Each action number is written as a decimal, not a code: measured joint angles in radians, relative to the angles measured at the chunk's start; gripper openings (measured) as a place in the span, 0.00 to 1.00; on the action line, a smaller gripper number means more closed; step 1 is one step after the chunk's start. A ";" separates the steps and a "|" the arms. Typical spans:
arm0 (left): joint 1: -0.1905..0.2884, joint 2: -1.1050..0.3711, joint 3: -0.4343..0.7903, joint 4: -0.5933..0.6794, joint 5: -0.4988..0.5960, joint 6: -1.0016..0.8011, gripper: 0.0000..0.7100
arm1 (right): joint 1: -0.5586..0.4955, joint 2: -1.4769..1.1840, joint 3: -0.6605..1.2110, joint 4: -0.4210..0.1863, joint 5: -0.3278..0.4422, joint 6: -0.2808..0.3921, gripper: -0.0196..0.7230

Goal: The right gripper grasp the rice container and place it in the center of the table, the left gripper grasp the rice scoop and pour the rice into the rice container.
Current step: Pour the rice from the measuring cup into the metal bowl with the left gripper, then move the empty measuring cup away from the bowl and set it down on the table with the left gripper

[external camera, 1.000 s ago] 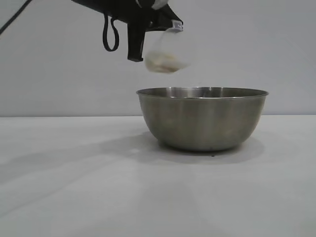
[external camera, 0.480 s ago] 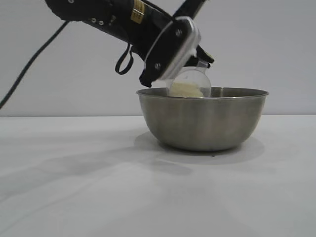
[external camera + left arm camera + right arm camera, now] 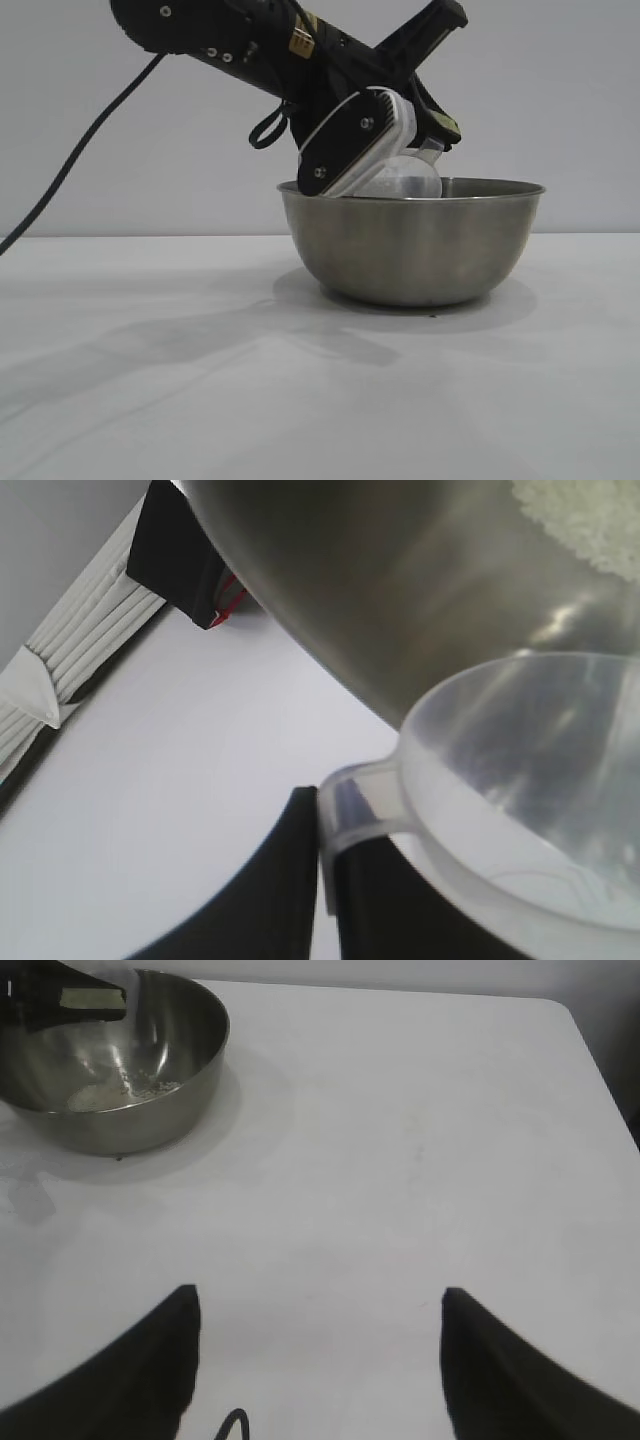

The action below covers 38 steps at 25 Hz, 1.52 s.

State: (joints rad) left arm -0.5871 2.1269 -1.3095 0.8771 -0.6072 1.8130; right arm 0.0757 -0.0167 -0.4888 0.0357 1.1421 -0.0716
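Observation:
The steel rice container [image 3: 412, 245] stands on the white table [image 3: 150, 380], a little right of centre. My left gripper [image 3: 425, 135] reaches down over its rim, shut on the handle of the clear rice scoop [image 3: 405, 180], which is tipped mouth-down into the bowl. In the left wrist view the scoop [image 3: 520, 780] looks nearly empty, its handle [image 3: 345, 810] pinched between the black fingers [image 3: 290, 880]. White rice [image 3: 585, 520] lies on the bowl's floor, also seen as a rice heap [image 3: 95, 1095] inside the rice container [image 3: 150, 1120]. My right gripper [image 3: 318, 1305] hangs open over bare table, away from the bowl.
The table's far corner and edge [image 3: 590, 1050] show in the right wrist view. A black cable [image 3: 70, 175] trails from the left arm down to the left. A dark object with a red mark [image 3: 190, 570] shows at the upper left of the left wrist view.
The left arm came down and swung right, bringing the scoop from above the bowl's left rim into the bowl and tipping it over; the rice has left the scoop. The bowl stayed put.

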 joint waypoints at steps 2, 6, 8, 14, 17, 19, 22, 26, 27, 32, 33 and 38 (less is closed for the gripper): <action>0.000 0.000 0.000 -0.011 -0.001 0.005 0.00 | 0.000 0.000 0.000 0.000 0.000 0.000 0.67; 0.000 0.002 0.000 -0.215 -0.029 -0.138 0.00 | 0.000 0.000 0.000 0.000 0.000 0.000 0.67; 0.000 0.002 0.000 -0.384 -0.061 -0.253 0.00 | 0.000 0.000 0.000 0.000 0.000 0.000 0.67; 0.000 -0.019 0.000 -1.003 -0.157 -0.681 0.00 | 0.000 0.000 0.000 0.000 0.000 0.000 0.67; 0.011 -0.057 0.000 -1.243 -0.136 -0.890 0.00 | 0.000 0.000 0.000 0.000 0.000 0.000 0.67; 0.043 -0.083 0.000 -1.314 -0.073 -1.015 0.00 | 0.000 0.000 0.000 0.000 0.000 0.000 0.67; 0.108 -0.129 0.027 -1.355 0.003 -1.171 0.00 | 0.000 0.000 0.000 0.000 0.000 0.000 0.67; 0.200 -0.183 0.151 -1.325 0.021 -1.366 0.00 | 0.000 0.000 0.000 0.000 0.000 0.000 0.67; 0.220 -0.185 0.191 -1.293 0.015 -1.412 0.00 | 0.000 0.000 0.000 0.000 0.000 0.000 0.67; 0.316 -0.186 0.409 -1.041 -0.131 -1.729 0.00 | 0.000 0.000 0.000 0.000 0.000 0.000 0.67; 0.335 -0.186 0.443 -1.001 -0.163 -1.759 0.00 | 0.000 0.000 0.000 0.000 0.000 0.000 0.67; 0.368 -0.180 0.514 -0.931 -0.239 -1.798 0.00 | 0.000 0.000 0.000 0.000 0.000 0.000 0.67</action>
State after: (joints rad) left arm -0.2193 1.9466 -0.7958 -0.0542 -0.8465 0.0149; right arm 0.0757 -0.0167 -0.4888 0.0357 1.1421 -0.0716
